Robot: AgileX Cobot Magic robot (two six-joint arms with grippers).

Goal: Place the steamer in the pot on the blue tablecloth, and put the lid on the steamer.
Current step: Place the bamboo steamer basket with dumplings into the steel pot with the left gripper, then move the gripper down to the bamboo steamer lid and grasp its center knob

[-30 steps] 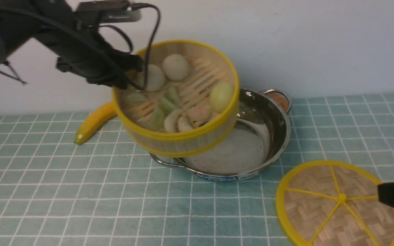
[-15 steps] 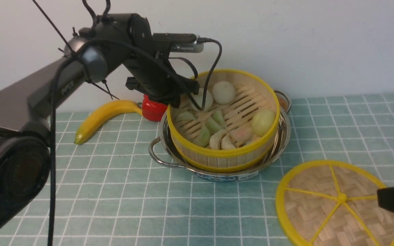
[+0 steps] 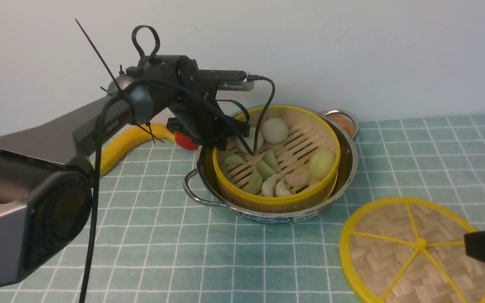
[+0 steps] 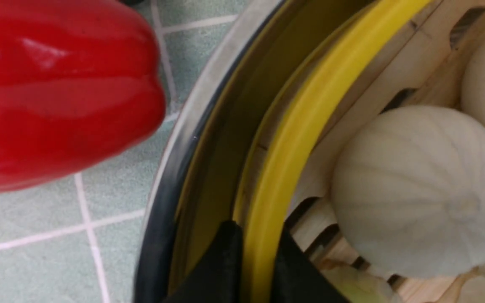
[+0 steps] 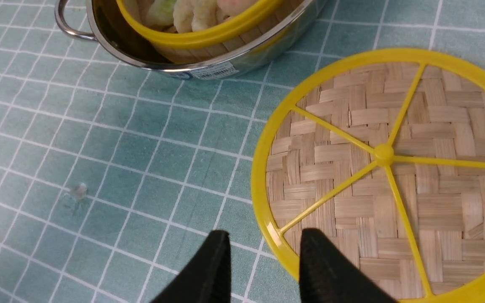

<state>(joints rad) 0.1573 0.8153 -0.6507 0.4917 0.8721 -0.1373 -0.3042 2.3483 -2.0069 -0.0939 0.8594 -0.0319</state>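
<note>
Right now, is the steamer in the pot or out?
In. The steamer sits inside the pot's steel wall, with the left claw shut on its rim.

The flat yellow-rimmed woven-bamboo lid (image 3: pixel 398 252) runs off the front view's bottom edge, its right side covered by the black right gripper (image 3: pixel 474 246), itself cut off. The glossy red pepper (image 3: pixel 185 142) and curved yellow banana (image 3: pixel 118 147) are partly hidden behind the left arm (image 3: pixel 95 126). The orange thing (image 3: pixel 345 123) behind the far handle of the shiny steel pot (image 3: pixel 349 166) cannot be identified.
</note>
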